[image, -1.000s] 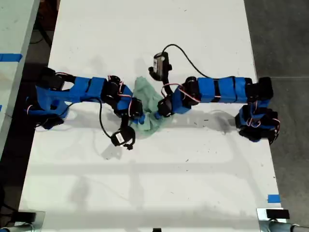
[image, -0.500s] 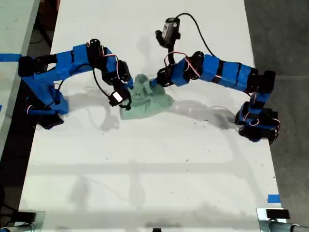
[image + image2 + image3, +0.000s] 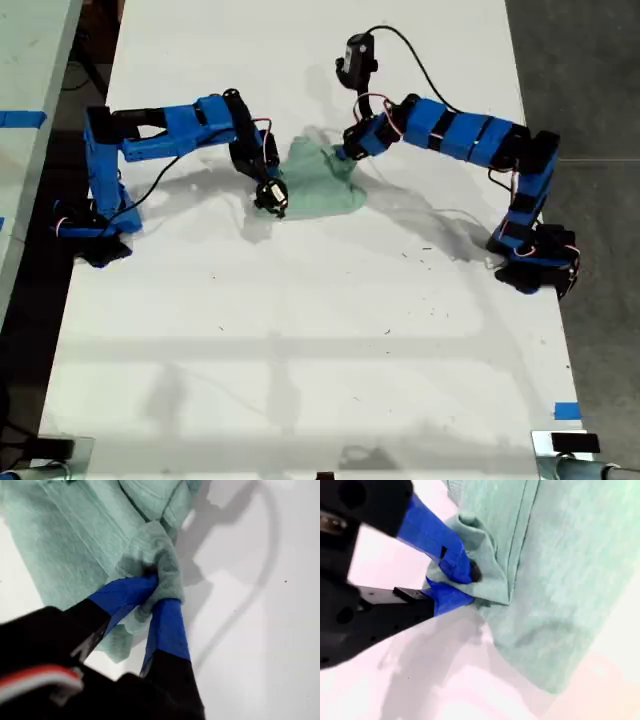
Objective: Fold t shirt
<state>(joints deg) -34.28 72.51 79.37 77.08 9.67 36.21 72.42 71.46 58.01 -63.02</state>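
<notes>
Both grippers pinching the wrinkled pale mint-green t shirt (image 3: 322, 181), upper centre of the exterior view.
My first gripper (image 3: 152, 592) and second gripper (image 3: 457, 582) are clamping bunched edges; best pulling apart evenly, keeping fabric taut.

White table (image 3: 300, 380), dark grey floor (image 3: 590, 70) beside, blue tape (image 3: 566, 411).

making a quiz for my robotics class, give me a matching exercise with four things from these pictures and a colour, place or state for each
Things:
1. t shirt
2. my first tool
3. table
4. tape strip

Descriptions:
a. white, with both arms standing on it
b. small and blue, near the exterior view's lower right corner
c. pale green and wrinkled, lying between the two arms
d. shut on a bunched bit of fabric

Pairs: 1-c, 2-d, 3-a, 4-b
</notes>
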